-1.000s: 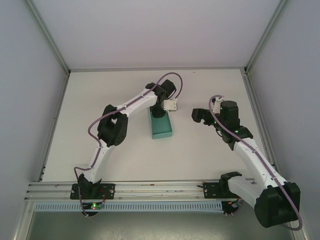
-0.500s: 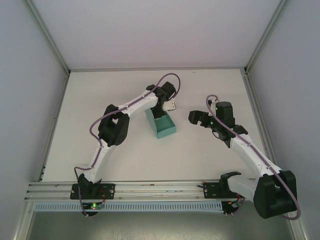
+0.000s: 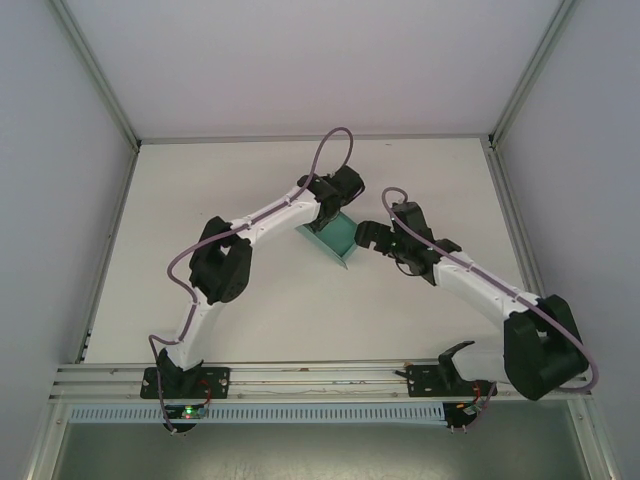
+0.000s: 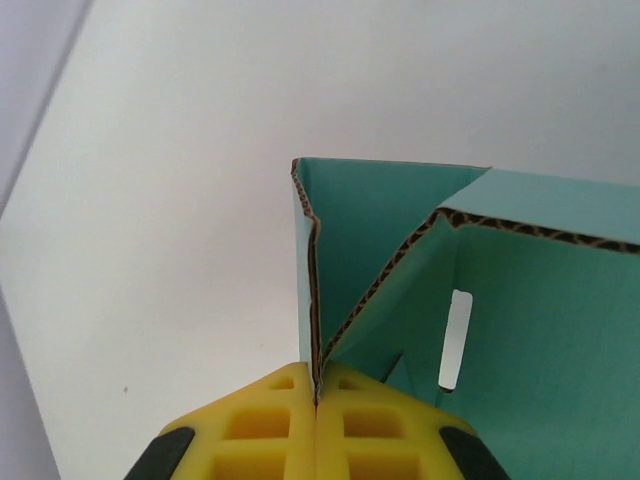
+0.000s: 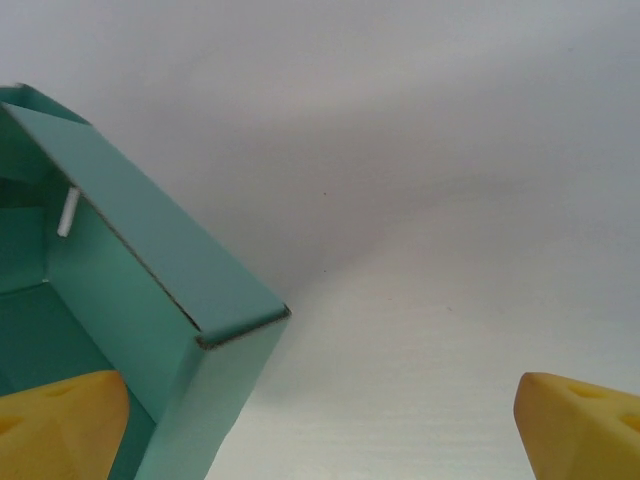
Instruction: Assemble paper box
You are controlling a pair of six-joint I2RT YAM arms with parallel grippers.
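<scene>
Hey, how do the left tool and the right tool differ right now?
The left tool is shut, pinching a wall of the green box; the right tool is open and holds nothing. The left tool meets the box edge-on; the right tool faces an outside corner of it. Both are tipped in yellow.

The left arm (image 3: 262,213) and the right arm (image 3: 480,288) are alike: white shells over the links, with bulky black housings at the joints. A purple-grey braided cable (image 3: 325,150) runs along each arm, standing off in loops. The bases (image 3: 185,383) are black, and a green light (image 3: 183,410) glows below the left one. The left hand (image 4: 316,395) and the right hand (image 5: 320,425) have yellow fingers (image 4: 255,425), blocky and moulded with shallow recesses, on black mounts.
</scene>
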